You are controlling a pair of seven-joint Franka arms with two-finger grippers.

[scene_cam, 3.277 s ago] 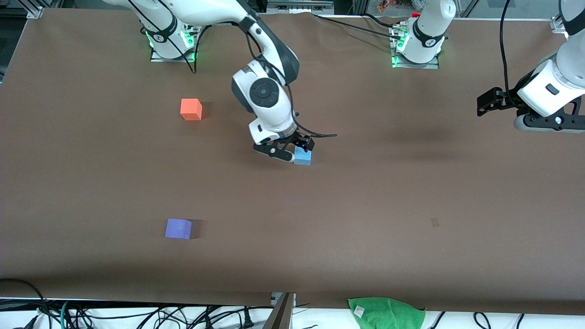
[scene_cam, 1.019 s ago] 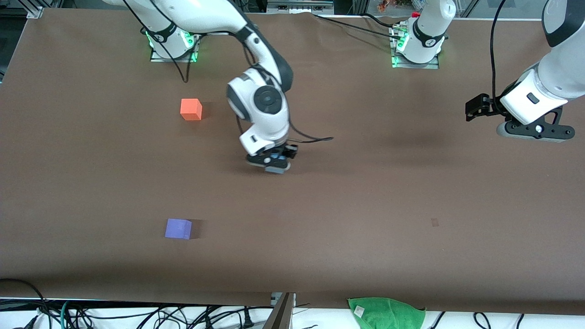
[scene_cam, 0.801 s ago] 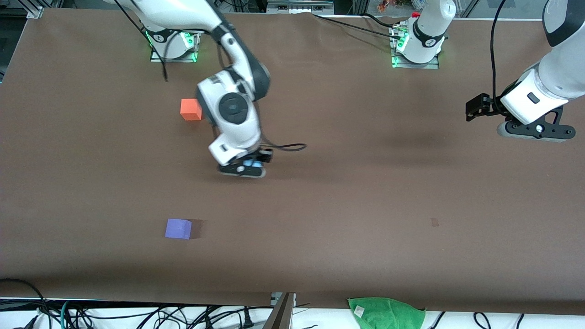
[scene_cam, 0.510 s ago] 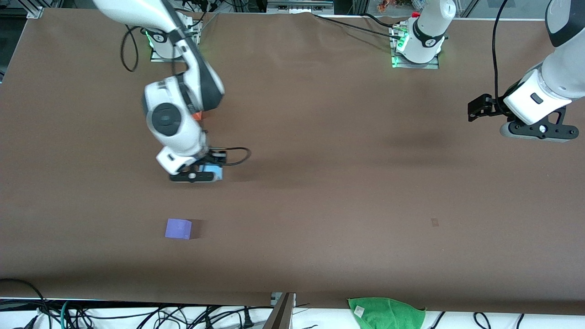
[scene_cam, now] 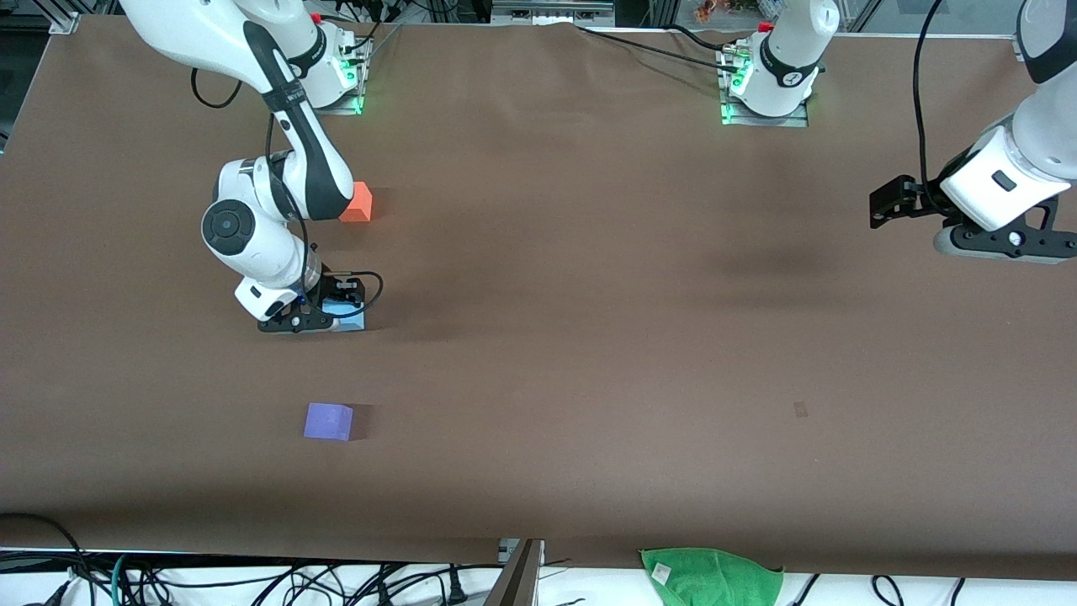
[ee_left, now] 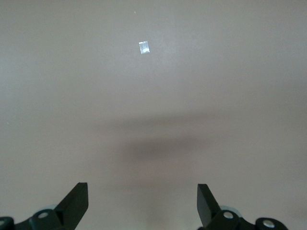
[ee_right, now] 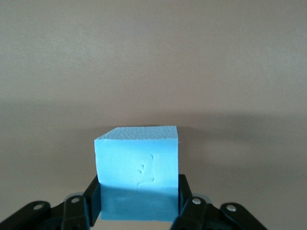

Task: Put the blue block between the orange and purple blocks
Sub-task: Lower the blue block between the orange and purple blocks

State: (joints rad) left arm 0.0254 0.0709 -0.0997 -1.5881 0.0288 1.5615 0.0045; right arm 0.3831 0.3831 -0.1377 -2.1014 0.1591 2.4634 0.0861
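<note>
My right gripper [scene_cam: 324,321] is shut on the blue block [scene_cam: 347,318], low over the table between the orange block [scene_cam: 359,203] and the purple block [scene_cam: 328,421]. In the right wrist view the blue block [ee_right: 137,172] fills the space between the fingers [ee_right: 91,196]. The orange block is partly hidden by the right arm and lies farther from the front camera; the purple block lies nearer. My left gripper [scene_cam: 883,202] is open and empty, held above the table at the left arm's end; its wrist view shows only bare table between the fingertips [ee_left: 76,203].
A green cloth [scene_cam: 711,576] lies over the table's front edge. Cables hang along that edge. The arm bases [scene_cam: 766,93] stand along the back edge. A small pale mark [ee_left: 144,47] shows on the table under the left gripper.
My right gripper has carried the blue block from the table's middle toward the right arm's end, to a spot between the orange and purple blocks. The left arm has barely shifted.
</note>
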